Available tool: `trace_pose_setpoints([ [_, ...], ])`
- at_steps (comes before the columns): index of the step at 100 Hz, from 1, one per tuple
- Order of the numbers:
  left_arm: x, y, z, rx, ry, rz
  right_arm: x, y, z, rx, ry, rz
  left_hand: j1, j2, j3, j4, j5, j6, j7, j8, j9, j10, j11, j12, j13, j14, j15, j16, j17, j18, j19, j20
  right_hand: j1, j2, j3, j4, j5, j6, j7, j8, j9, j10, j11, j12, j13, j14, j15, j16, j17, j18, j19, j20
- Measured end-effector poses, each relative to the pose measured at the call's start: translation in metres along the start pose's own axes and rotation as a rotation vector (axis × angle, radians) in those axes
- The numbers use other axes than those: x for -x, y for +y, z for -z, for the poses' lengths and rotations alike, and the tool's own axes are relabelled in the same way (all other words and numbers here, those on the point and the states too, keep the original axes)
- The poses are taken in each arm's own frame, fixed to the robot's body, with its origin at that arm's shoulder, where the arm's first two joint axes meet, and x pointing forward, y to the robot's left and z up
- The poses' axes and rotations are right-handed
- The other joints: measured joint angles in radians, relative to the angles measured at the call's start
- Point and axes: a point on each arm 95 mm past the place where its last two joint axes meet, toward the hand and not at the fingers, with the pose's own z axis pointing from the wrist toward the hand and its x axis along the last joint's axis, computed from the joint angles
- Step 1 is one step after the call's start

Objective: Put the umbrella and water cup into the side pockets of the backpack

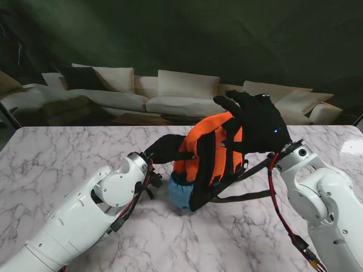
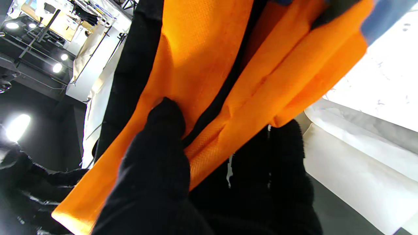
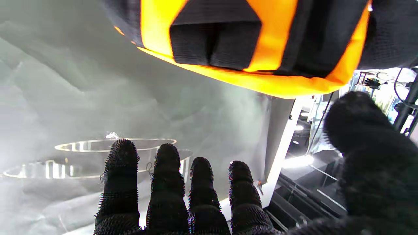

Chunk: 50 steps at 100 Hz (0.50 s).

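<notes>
**Backpack propped upright, both arms at its sides**

Nearest to me, my two white arms rise from the near corners and meet at the backpack (image 1: 211, 153), which stands near the middle of the marble surface (image 1: 68, 153). My left robot hand (image 1: 164, 148) is closed on the backpack's orange fabric; the left wrist view shows the thumb (image 2: 165, 119) pressed into a fold beside a black seam. My right robot hand (image 1: 255, 122) sits at the pack's top right, fingers spread and holding nothing. Something light blue (image 1: 181, 195) shows at the pack's near lower corner, possibly the water cup already in a pocket; I cannot be sure. I see no umbrella. The pack looks soft and light, so it will slump; I judge the pocket rim or strap the best hold.
</notes>
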Motion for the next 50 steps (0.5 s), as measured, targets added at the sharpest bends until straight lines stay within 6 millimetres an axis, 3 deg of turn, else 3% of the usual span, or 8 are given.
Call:
trace_pose_setpoints([
  [20, 0.001, 0.0, 0.005, 0.006, 0.008, -0.016, 0.025, -0.013, 0.001, -0.05, -0.011, -0.012, 0.0, 0.0, 0.001, 0.0, 0.0, 0.0, 0.0, 0.0, 0.0, 0.0, 0.0, 0.0, 0.0, 0.0, 0.0, 0.0, 0.0, 0.0, 0.0, 0.0, 0.012, -0.037, 0.128, 0.0, 0.0, 0.023, 0.001, 0.039, 0.0, 0.0, -0.001, 0.0, -0.02, 0.0, -0.013, -0.001, -0.01, -0.011, -0.023, -0.026],
  [33, -0.001, 0.001, 0.008, 0.014, 0.024, -0.018, 0.04, -0.03, -0.007, -0.127, -0.013, -0.034, 0.0, 0.0, 0.013, 0.0, 0.0, 0.0, 0.0, 0.0, 0.0, 0.0, 0.0, 0.0, 0.0, 0.0, 0.0, 0.001, 0.0, 0.0, 0.0, 0.0, 0.034, -0.047, 0.155, 0.0, -0.045, 0.021, 0.001, 0.041, -0.011, 0.0, -0.002, 0.0, -0.021, 0.0, -0.014, -0.015, -0.011, -0.013, -0.031, -0.035],
  [50, -0.001, 0.001, 0.01, 0.02, 0.032, -0.03, 0.044, -0.044, -0.022, -0.172, 0.018, -0.069, 0.0, 0.0, 0.013, 0.0, 0.0, 0.0, 0.0, 0.0, 0.0, 0.0, 0.0, 0.0, 0.0, 0.0, 0.0, 0.001, 0.0, 0.0, 0.0, 0.0, 0.034, -0.047, 0.155, 0.0, -0.06, -0.04, -0.077, 0.041, -0.011, -0.027, -0.012, -0.008, -0.021, 0.0, -0.014, -0.015, -0.011, -0.021, -0.033, -0.037],
])
